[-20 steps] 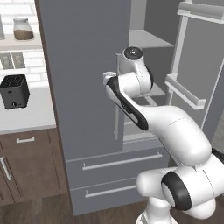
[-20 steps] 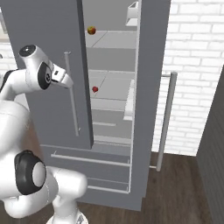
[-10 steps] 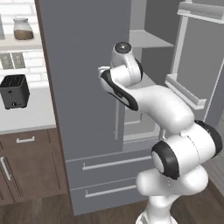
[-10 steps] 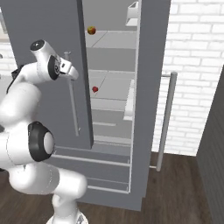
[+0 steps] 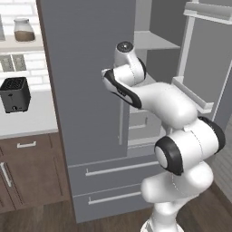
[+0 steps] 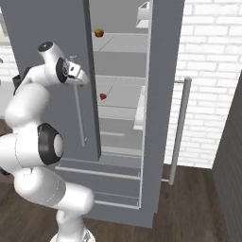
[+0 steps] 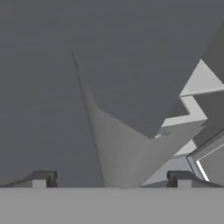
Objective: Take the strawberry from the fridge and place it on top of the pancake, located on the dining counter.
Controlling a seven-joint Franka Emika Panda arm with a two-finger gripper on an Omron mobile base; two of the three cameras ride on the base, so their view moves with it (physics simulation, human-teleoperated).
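A tall matte grey fridge [image 6: 160,108] stands with its right door swung wide open and its left door [image 5: 86,81] shut. Through the gap the pale grey shelves show. The strawberry [image 6: 102,96], tiny and bright red, lies on a middle shelf, toward the left of the opening as the right base view shows it. One shelf higher sits a rounder yellow-and-red apple [image 6: 99,32], well apart from the strawberry.

The white arm rises in front of the shut left door and bends toward the opening. Its gripper [image 6: 79,75] is held just at the inner edge of that door, at the long vertical bar handle [image 6: 79,116], above and to the left of the strawberry and apart from it. In the hand view the two dark fingertips [image 7: 41,179] stand wide apart, so the jaws are open, with the door's grey bar handle between them; grey fridge panels lie ahead of them.

To the left of the fridge, a black toaster [image 5: 14,94] stands on a white worktop [image 5: 31,121] over dark-brown wooden cabinets [image 5: 29,174]. A jar [image 5: 23,30] sits on a shelf above.
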